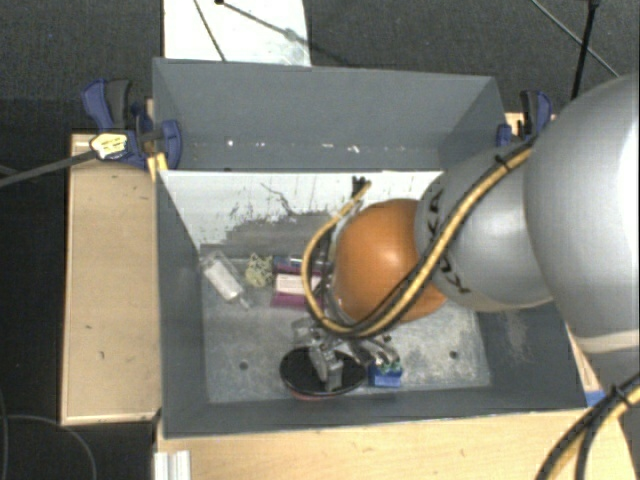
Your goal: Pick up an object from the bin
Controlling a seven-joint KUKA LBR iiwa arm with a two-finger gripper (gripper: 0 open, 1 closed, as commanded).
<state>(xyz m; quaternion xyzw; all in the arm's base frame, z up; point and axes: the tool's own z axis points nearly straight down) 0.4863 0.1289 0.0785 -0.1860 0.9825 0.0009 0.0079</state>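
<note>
One hand (335, 361) over black disc (297, 370) near bin's front wall (350, 415).

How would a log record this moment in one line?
gripper: low over black round disc | place: bin front | beside disc: small blue thing | farther back: clear plastic thing

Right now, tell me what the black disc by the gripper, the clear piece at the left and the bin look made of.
The black disc: probably smooth plastic or rubber, dark with a reddish edge; uncertain. The clear piece: likely transparent plastic, see-through with pale glints. The bin: grey metal, matte, floor scratched pale.
</note>
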